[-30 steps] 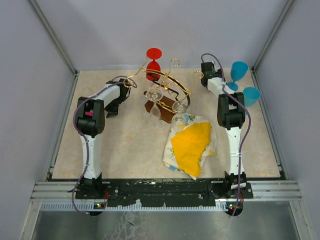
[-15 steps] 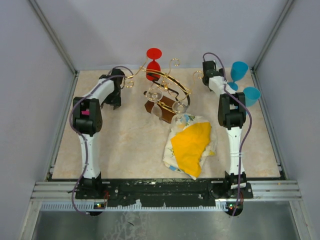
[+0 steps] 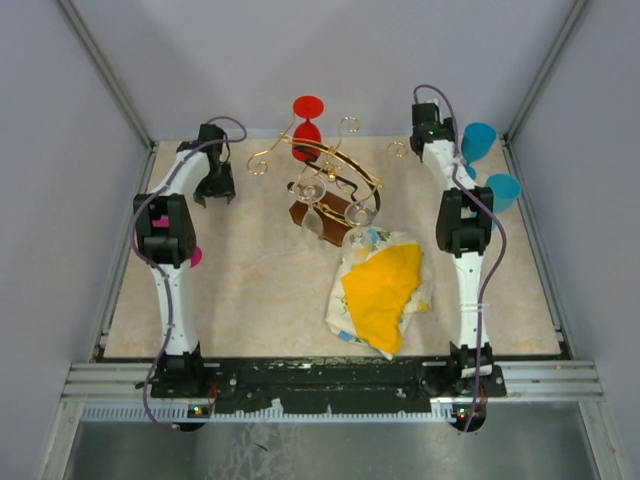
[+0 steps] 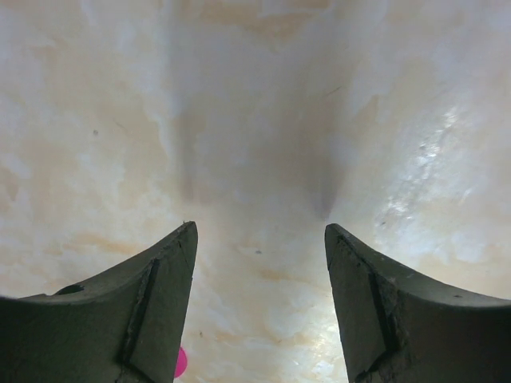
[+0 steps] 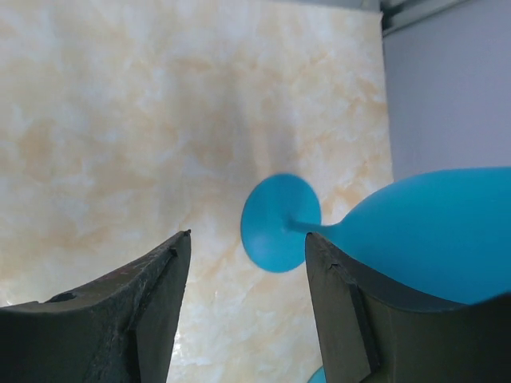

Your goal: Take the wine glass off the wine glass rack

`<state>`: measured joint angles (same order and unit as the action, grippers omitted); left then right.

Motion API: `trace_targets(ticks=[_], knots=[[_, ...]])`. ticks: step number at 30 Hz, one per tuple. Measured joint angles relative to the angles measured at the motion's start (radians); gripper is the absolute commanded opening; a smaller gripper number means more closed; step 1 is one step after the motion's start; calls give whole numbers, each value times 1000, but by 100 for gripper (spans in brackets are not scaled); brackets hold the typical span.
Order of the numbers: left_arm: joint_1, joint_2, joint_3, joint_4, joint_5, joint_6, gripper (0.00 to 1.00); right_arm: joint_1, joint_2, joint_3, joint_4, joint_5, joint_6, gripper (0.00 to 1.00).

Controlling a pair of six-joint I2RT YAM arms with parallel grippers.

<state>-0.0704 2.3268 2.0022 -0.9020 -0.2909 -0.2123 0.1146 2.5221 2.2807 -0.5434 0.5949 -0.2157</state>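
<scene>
Wine glass rack (image 3: 330, 165) stands mid-tabletop (image 3: 250, 290), toward the far side, gold wire on a dark base. Two clear glasses hang from it, feet up: wine glass (image 3: 308, 197) on the left, second wine glass (image 3: 357, 222) near-right, its bowl over the edge of a yellow patterned cloth (image 3: 385, 285).

Red glass (image 3: 307, 118) upside down just behind the rack. Two blue glasses at far right: far blue glass (image 3: 478, 140), nearer blue glass (image 3: 501, 190).

Left fingers (image 4: 152, 295) well apart, nothing between them, over bare tabletop, far left and clear of the rack. A pink object (image 3: 194, 256) shows under that arm, mostly hidden.

Right fingers (image 5: 144, 303) also spread, holding nothing, far right beside a blue glass whose foot shows beyond the gap. Cannot tell whether they touch it.
</scene>
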Motion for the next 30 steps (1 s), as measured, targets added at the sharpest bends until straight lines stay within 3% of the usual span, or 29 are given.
trace_targets(ticks=[12,22,25,27,30], knots=[[11,-153,38,117,105,4,71,-1,-23,76,110,-102,34,62],[29,-273,43,144,104,4,73,10,-200,76,173,-266,105,63],[39,-283,71,134,110,3,72,24,-266,80,169,-352,157,56],[44,-288,87,132,121,0,72,35,-286,131,133,-450,216,45],[48,-318,82,126,149,-5,72,48,-299,208,95,-626,325,39]])
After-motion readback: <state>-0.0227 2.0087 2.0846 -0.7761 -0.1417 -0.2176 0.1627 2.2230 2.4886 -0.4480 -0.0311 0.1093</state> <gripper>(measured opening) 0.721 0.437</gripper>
